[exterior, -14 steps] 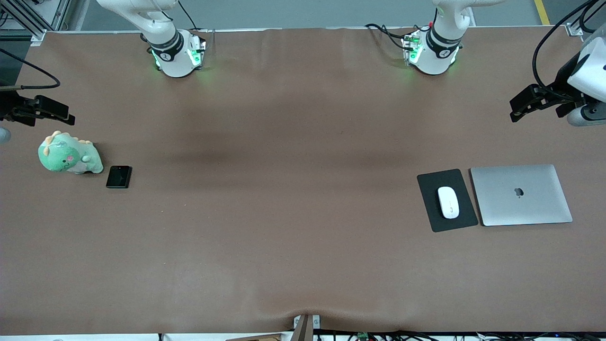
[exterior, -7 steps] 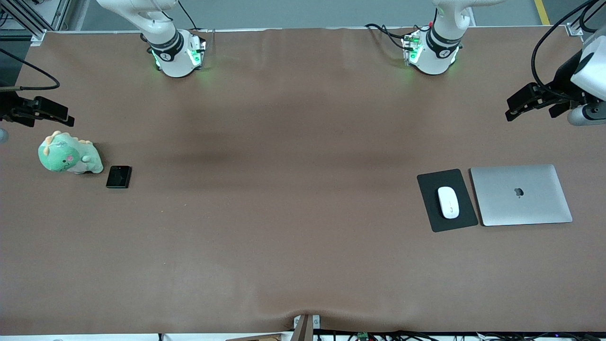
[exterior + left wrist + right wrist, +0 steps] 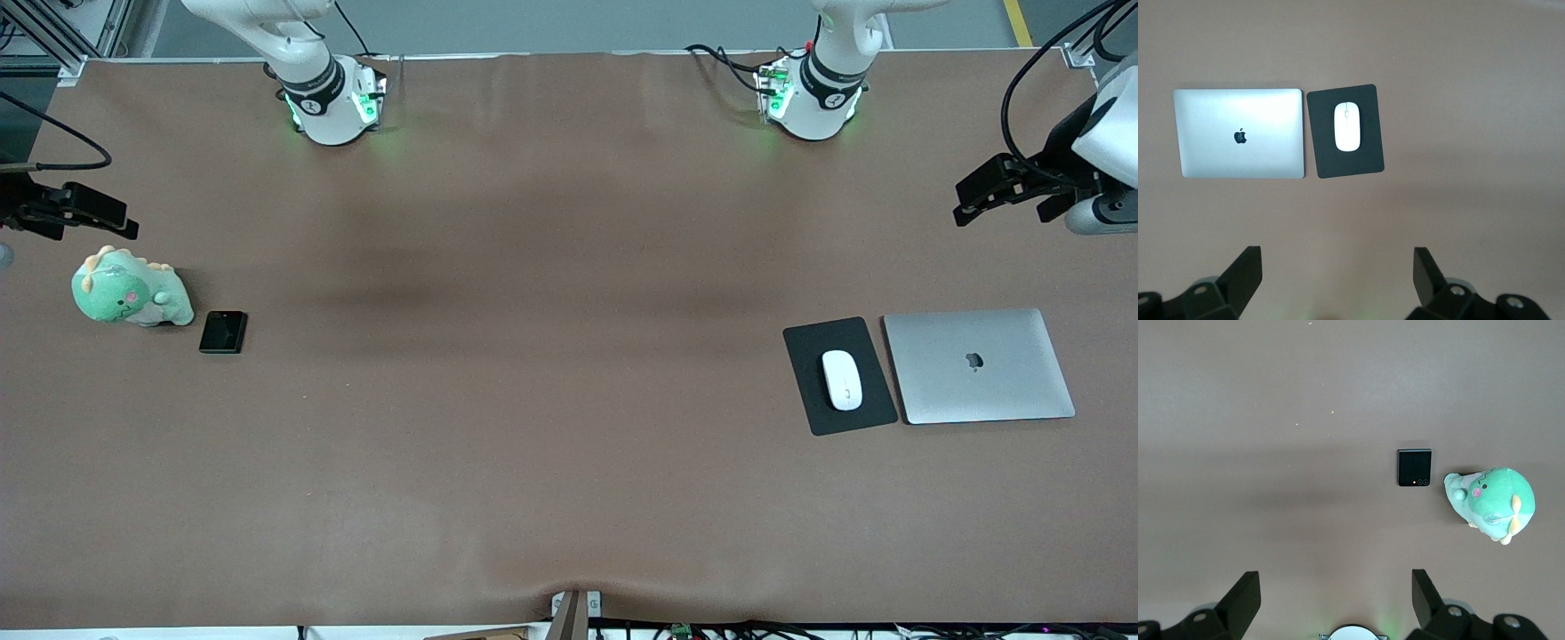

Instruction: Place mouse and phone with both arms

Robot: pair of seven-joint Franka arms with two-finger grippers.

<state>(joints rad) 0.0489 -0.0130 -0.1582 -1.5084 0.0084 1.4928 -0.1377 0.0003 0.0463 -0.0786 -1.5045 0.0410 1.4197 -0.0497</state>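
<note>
The white mouse [image 3: 842, 380] lies on a black pad [image 3: 807, 373] toward the left arm's end of the table. It also shows in the left wrist view [image 3: 1347, 126] on the pad [image 3: 1368, 160]. The black folded phone [image 3: 222, 332] lies on the table toward the right arm's end, beside a green plush; it also shows in the right wrist view [image 3: 1414, 467]. My left gripper [image 3: 969, 203] [image 3: 1336, 273] is open and empty, up over bare table at that end. My right gripper [image 3: 124, 218] [image 3: 1336, 597] is open and empty, over the table near the plush.
A closed silver laptop [image 3: 978, 366] [image 3: 1238, 133] lies beside the pad, toward the table's end. A green plush dinosaur [image 3: 131, 291] [image 3: 1491, 503] sits beside the phone. The table is covered by a brown mat [image 3: 551, 373].
My left gripper has stayed in place over its end of the table. The right gripper, the mouse and the phone have not visibly moved.
</note>
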